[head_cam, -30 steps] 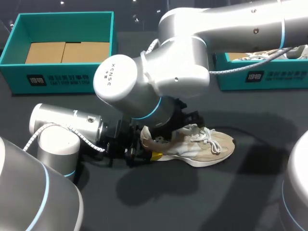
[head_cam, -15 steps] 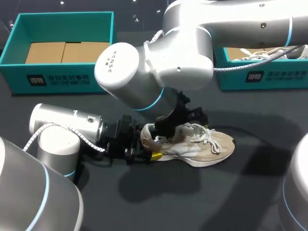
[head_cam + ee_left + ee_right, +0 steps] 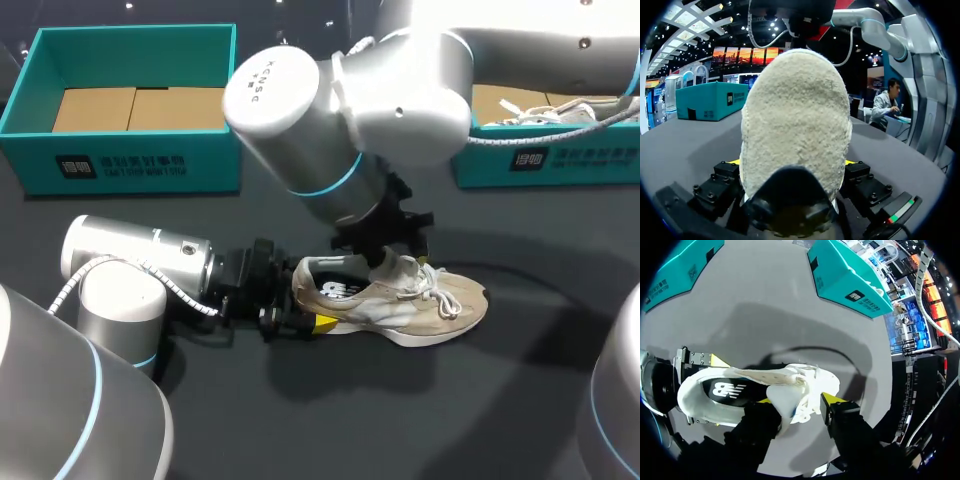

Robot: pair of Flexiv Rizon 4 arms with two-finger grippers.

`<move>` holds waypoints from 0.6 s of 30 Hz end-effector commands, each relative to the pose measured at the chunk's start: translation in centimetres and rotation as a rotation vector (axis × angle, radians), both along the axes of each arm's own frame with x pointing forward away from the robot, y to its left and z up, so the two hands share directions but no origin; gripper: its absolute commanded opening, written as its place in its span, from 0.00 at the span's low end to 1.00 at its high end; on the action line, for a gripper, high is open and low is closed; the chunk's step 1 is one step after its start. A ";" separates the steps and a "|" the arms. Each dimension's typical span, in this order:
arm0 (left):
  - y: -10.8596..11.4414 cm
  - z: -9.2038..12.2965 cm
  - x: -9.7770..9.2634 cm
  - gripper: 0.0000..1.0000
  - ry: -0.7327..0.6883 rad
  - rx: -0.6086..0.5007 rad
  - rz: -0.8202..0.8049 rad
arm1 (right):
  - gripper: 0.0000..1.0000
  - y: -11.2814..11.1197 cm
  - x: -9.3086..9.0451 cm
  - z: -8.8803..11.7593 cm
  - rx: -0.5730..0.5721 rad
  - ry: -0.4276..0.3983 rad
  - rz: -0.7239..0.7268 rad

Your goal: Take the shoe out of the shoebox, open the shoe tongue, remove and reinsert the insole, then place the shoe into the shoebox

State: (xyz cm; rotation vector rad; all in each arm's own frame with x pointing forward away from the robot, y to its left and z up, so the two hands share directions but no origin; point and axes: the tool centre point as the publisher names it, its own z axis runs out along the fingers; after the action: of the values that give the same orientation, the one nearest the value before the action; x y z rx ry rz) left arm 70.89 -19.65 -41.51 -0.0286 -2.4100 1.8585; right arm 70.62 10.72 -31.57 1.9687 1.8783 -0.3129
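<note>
A beige and white shoe point(image 3: 420, 305) lies on its sole on the dark table, toe to the right. My left gripper point(image 3: 298, 320) is low at its heel; in the left wrist view the fuzzy heel point(image 3: 795, 120) fills the gap and both fingers of the left gripper point(image 3: 792, 165) press its sides. My right arm reaches over from the right, and my right gripper point(image 3: 392, 262) points down at the tongue. In the right wrist view the white tongue point(image 3: 785, 397) stands between the closing fingers of my right gripper point(image 3: 799, 402), not yet pinched. The dark insole point(image 3: 727, 390) shows inside the shoe.
A teal shoebox point(image 3: 130, 160) with cardboard inside stands at the back left. A second teal box point(image 3: 545, 160) at the back right holds another shoe. Bare dark table lies in front of the shoe.
My right gripper has shifted right from the shoe's opening to the tongue, and its fingers are closing in on it. The left gripper and the shoe stayed put.
</note>
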 end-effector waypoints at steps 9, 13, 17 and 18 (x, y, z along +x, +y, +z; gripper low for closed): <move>0.0 -0.2 -0.1 0.00 0.000 0.000 0.002 | 0.00 -0.4 -0.8 0.8 0.173 0.077 0.173; 0.0 -0.2 -0.1 0.00 0.000 0.000 0.002 | 0.00 -1.3 -0.7 0.9 0.316 0.121 0.334; 0.0 -0.2 -0.1 0.00 0.000 0.000 0.002 | 0.00 -1.3 -0.7 0.9 0.316 0.121 0.334; 0.0 -0.2 -0.1 0.00 0.000 0.000 0.002 | 0.00 -1.3 -0.7 0.9 0.316 0.121 0.334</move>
State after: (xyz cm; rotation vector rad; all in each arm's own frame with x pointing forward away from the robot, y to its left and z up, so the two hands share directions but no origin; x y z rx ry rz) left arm 70.89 -19.64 -41.52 -0.0284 -2.4101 1.8585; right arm 70.10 11.33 -30.79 1.7464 2.3035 -0.2046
